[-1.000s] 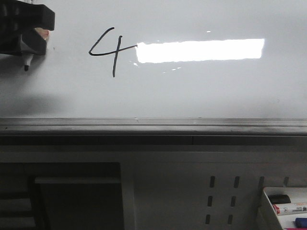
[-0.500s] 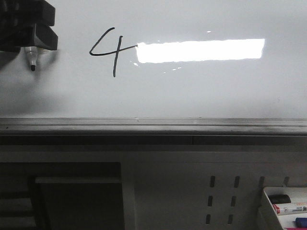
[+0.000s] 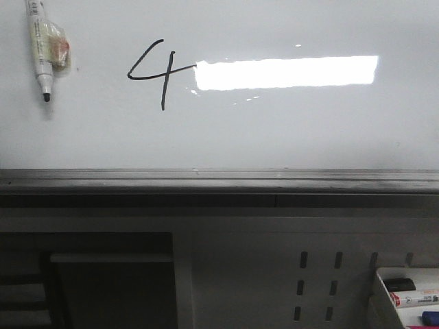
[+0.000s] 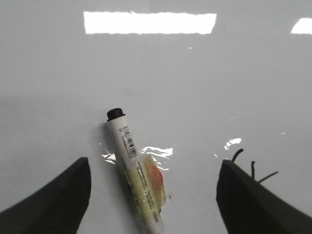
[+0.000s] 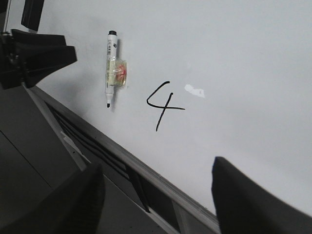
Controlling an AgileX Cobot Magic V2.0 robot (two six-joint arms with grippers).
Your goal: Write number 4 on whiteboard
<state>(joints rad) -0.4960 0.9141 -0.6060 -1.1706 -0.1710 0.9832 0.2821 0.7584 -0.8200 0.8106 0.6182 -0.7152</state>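
The number 4 (image 3: pixel 159 68) is drawn in thin black strokes on the whiteboard (image 3: pixel 274 130), left of the glare. A white marker (image 3: pixel 41 48) with a yellowish taped pad stays on the board at the upper left, tip down. In the left wrist view my left gripper (image 4: pixel 152 163) is open wide; the marker (image 4: pixel 134 165) lies between its fingers, touching neither, and part of the 4 (image 4: pixel 253 168) shows by one finger. In the right wrist view my right gripper (image 5: pixel 157 165) is open and empty, back from the board; the 4 (image 5: pixel 163 105), marker (image 5: pixel 111 68) and left gripper (image 5: pixel 39 56) show.
A grey metal rail (image 3: pixel 219 179) runs along the board's lower edge. Below it is a grey perforated panel (image 3: pixel 315 281). A white tray (image 3: pixel 378 301) with several markers sits at the lower right. A dark recess (image 3: pixel 110 281) is at the lower left.
My left gripper has let go of the marker and drawn back out of the front view. The marker stays on the board where it was left. The 4 is unchanged.
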